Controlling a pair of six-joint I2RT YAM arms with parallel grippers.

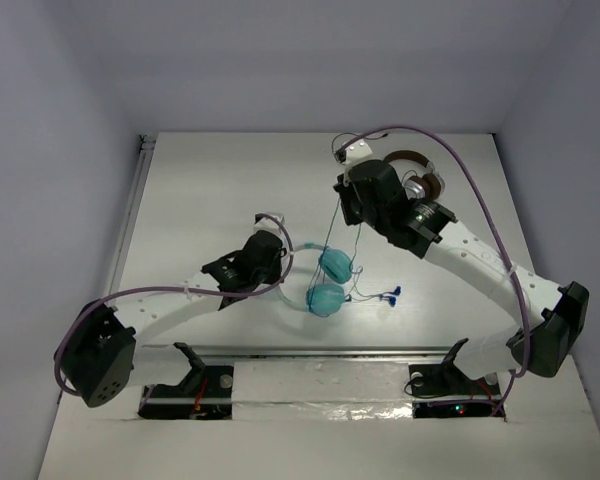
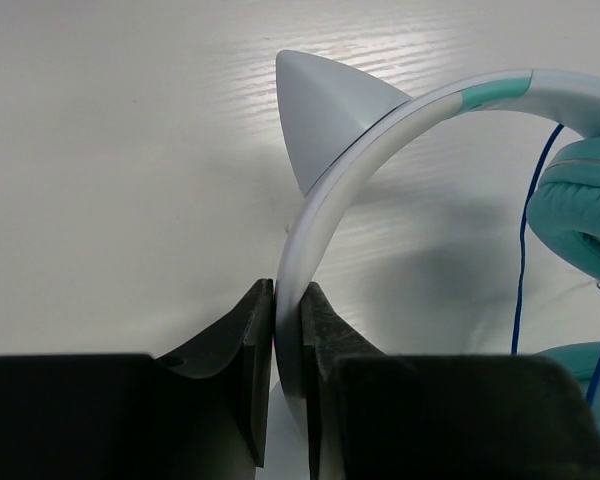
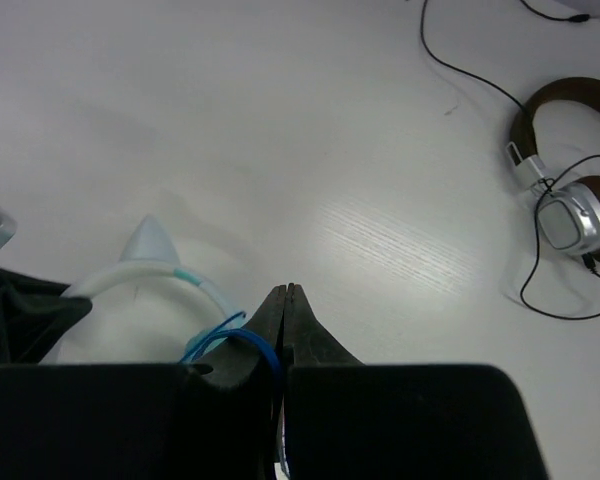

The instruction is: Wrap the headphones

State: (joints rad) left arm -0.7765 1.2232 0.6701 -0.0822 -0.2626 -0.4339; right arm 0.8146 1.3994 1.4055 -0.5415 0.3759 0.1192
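Left gripper clamps headband; right gripper pinches cable at 12 o'clock. Overpulling could slip either.

Looked down from above and behind the arm bases, far off, onto the whole table. Peered forward from each wrist, the left near the tabletop, the right higher up. Caught the same white headband in all three.

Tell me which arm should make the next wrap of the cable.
Right, most likely. The right gripper is shut on the blue cable, free to wind it, while the left gripper clamps the white headband, steadying the headphones.
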